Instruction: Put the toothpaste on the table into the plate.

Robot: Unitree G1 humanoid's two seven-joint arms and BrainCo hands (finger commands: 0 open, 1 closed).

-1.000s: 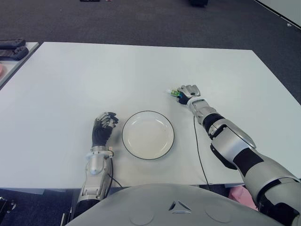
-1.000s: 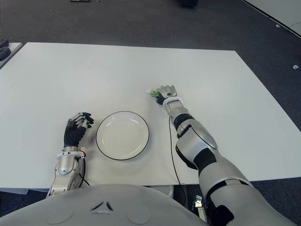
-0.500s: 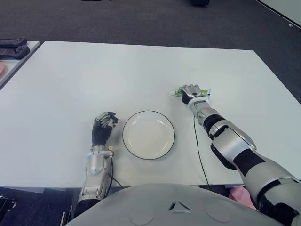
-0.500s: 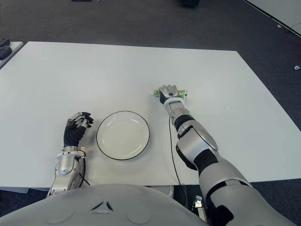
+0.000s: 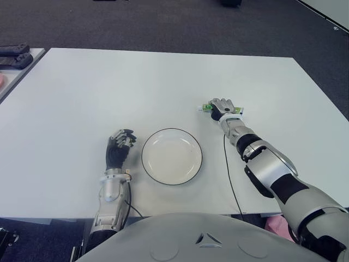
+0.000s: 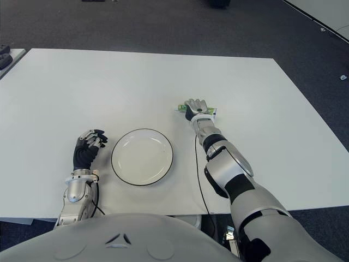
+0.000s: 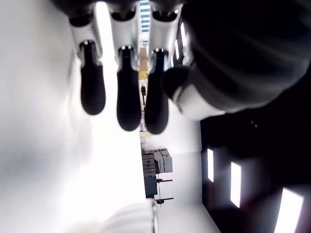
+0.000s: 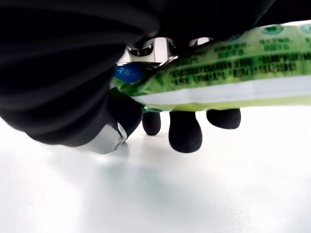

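Two hands show on the table (image 5: 163, 82). Near its front edge, the left hand (image 5: 119, 148), fingers curled and empty, sits just left of the plate (image 5: 172, 156). Farther back, the right hand (image 5: 221, 108) grips the green toothpaste (image 8: 228, 73), the tube lying crosswise under its palm.

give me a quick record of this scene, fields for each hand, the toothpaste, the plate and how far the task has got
right hand: beyond the plate, to its right, fingers closed around the toothpaste
toothpaste: green tube, held in the right hand just above the table
left hand: beside the plate on its left, fingers curled, holding nothing
plate: white, dark rim, nothing in it
task: toothpaste grasped, not yet in the plate
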